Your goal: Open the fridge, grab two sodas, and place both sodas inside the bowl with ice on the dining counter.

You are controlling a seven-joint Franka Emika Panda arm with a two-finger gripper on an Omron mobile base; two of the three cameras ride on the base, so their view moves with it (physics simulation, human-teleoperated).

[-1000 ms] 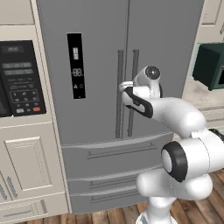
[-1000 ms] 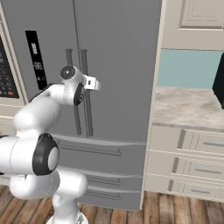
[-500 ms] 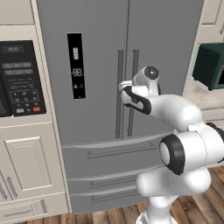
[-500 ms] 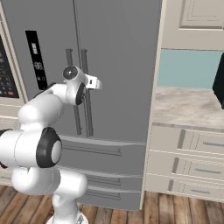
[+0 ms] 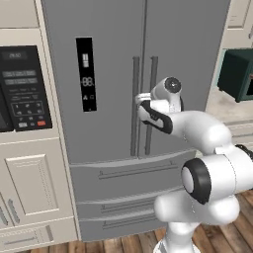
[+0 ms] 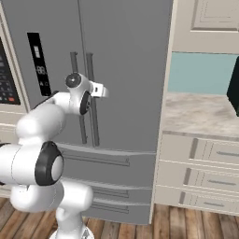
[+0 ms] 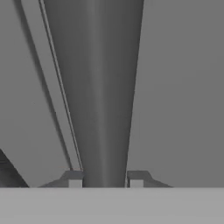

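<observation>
Fridge: the fridge [image 5: 113, 74] stood shut, both upper doors closed, three drawers below them.
Display panel: a black display panel [image 5: 87, 74] sat on the left door, well to the left of the handles.
Handles: two long vertical bar handles ran side by side at the door seam, the left handle [image 5: 134, 108] and the right handle [image 5: 152, 84].
Oven: a black-panelled oven [image 5: 22, 89] was set in the cream cabinet just left of the fridge, with a cabinet door [image 5: 32, 192] beneath it.
Right side: a marble-look tabletop [image 6: 200, 114] adjoined the fridge on the right, over cream drawers [image 6: 200, 151]; a dark green appliance [image 5: 239, 74] stood on it, cut by the picture edge.
Floor: wooden planks [image 6: 186, 224] ran under fridge and cabinets.
Obstruction: the arm's own white links [image 5: 197, 128] covered part of the right door and the drawers in the left base view.
Claw position: the claw [image 7: 105, 178] was at mid height of the fridge doors, right at the handles.
Claw and handle: in the hand view a bar handle [image 7: 98, 87] ran straight up between the two fingertips [image 7: 75, 180], one tip on each side of it.
Claw state: fingers were parted about a handle's width; whether they pressed on the bar could not be told.
Which handle: in the right base view the claw [image 6: 103, 90] lay over the right handle [image 6: 93, 74].
</observation>
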